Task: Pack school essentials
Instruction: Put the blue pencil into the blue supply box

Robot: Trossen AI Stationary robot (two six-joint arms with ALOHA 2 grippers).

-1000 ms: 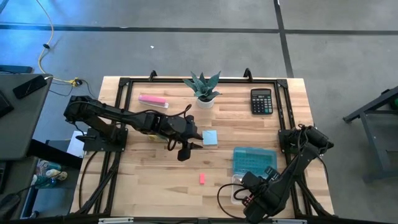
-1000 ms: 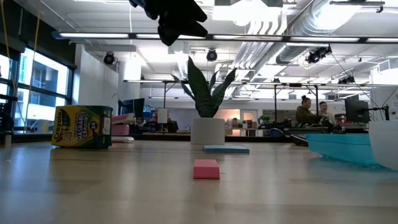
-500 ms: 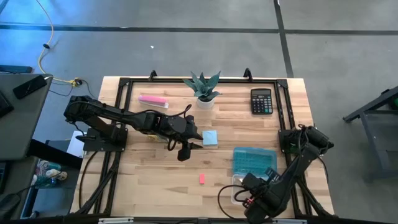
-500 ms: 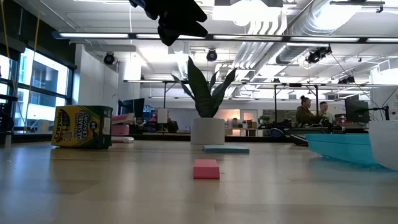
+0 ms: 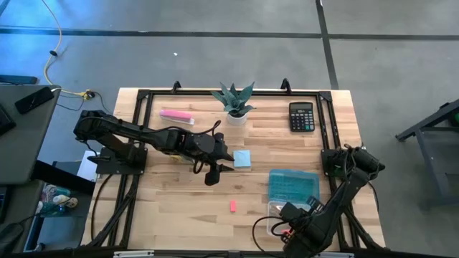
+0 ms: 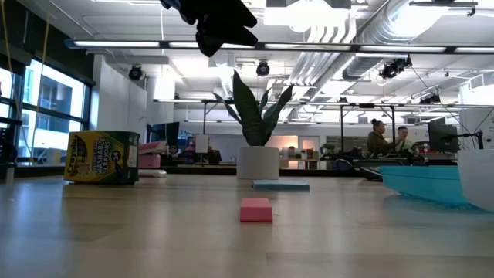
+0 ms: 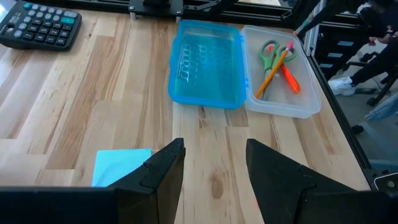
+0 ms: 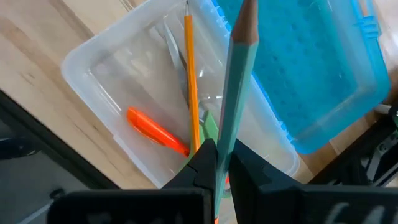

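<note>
My right gripper (image 8: 217, 163) is at the table's near right, over the clear tray (image 8: 93, 68) of the open pencil case, and is shut on a thin greenish pencil (image 8: 235, 81). In the tray lie an orange pencil (image 8: 190, 81), an orange-red pen (image 8: 155, 132) and green-handled scissors (image 7: 268, 51). The blue lid (image 5: 292, 185) lies open beside the tray. My left gripper (image 5: 212, 172) hovers open above the table's middle, beside the light blue notepad (image 5: 242, 158). The small red piece (image 5: 232, 206) lies flat on the wood, nearer the front edge. My right gripper pinches the greenish pencil near its rear end (image 8: 222, 146) between the two fingers. The pencil stands up between the fingers, its brown tip (image 8: 246, 12) pointing up toward my wrist camera. It is lifted clear, above the tray.
A potted plant (image 5: 234, 100), a black calculator (image 5: 302, 116) and a pink bar (image 5: 176, 114) stand along the far side. A crayon box (image 6: 103, 157) sits on the left, under my left arm. Bare wood lies around the red piece.
My right arm has drawn a little toward the table's near edge with the pencil still in its fingers. My left arm has kept still.
</note>
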